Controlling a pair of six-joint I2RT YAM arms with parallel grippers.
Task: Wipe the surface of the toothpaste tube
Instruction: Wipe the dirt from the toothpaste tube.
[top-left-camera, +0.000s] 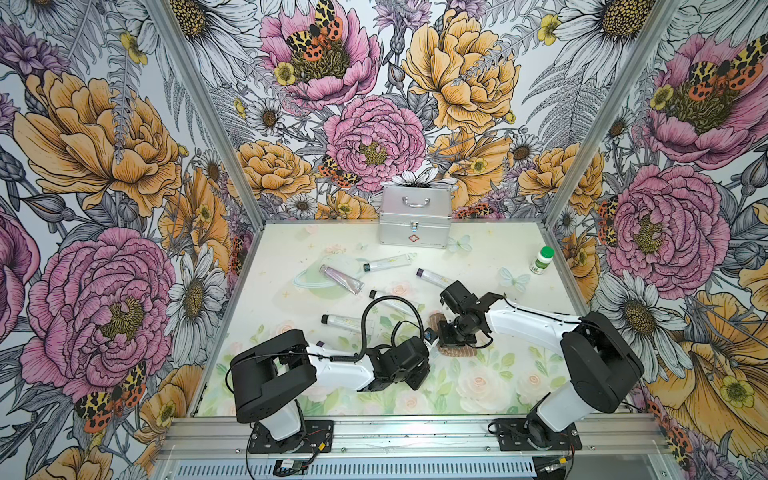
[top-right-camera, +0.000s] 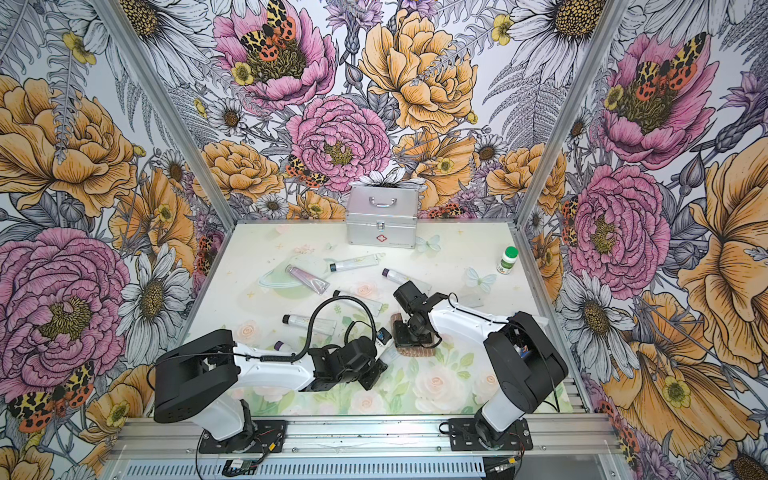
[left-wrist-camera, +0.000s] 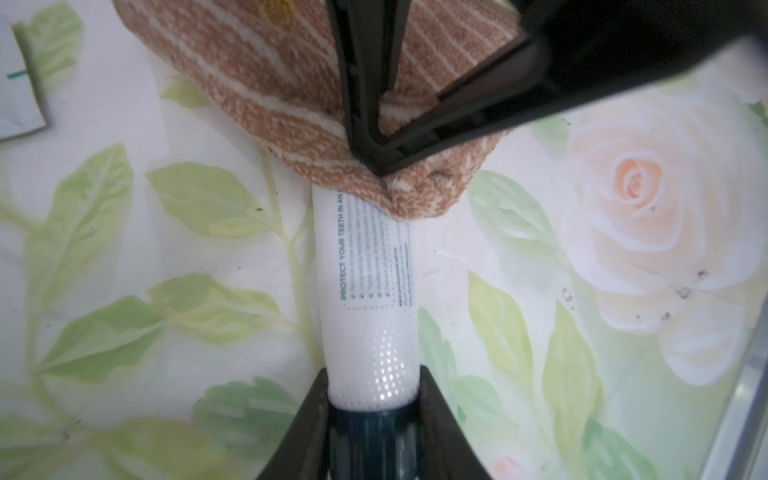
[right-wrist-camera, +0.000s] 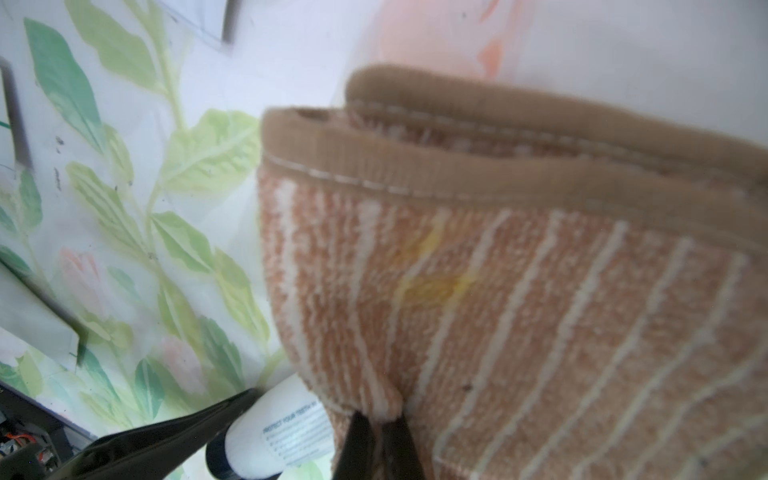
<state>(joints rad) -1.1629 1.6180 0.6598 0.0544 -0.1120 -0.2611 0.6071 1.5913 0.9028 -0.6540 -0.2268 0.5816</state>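
Observation:
A white toothpaste tube (left-wrist-camera: 365, 311) with a dark blue cap lies on the flowered mat. My left gripper (left-wrist-camera: 372, 390) is shut on it at the cap end. A brown cloth with white stripes (left-wrist-camera: 270, 75) covers the tube's far end. The right gripper (right-wrist-camera: 380, 419) is shut on a fold of that cloth (right-wrist-camera: 540, 291), pinching it just above the tube (right-wrist-camera: 282, 432). In both top views the two grippers meet at mid-table, the left gripper (top-left-camera: 432, 347) beside the cloth (top-left-camera: 457, 352) and the right gripper (top-right-camera: 409, 336) on top of it.
Several other tubes lie scattered behind the arms, among them a purple one (top-left-camera: 341, 279) and a white one (top-left-camera: 386, 262). A metal case (top-left-camera: 414, 224) stands at the back wall. A green-capped bottle (top-left-camera: 542, 259) stands at the back right.

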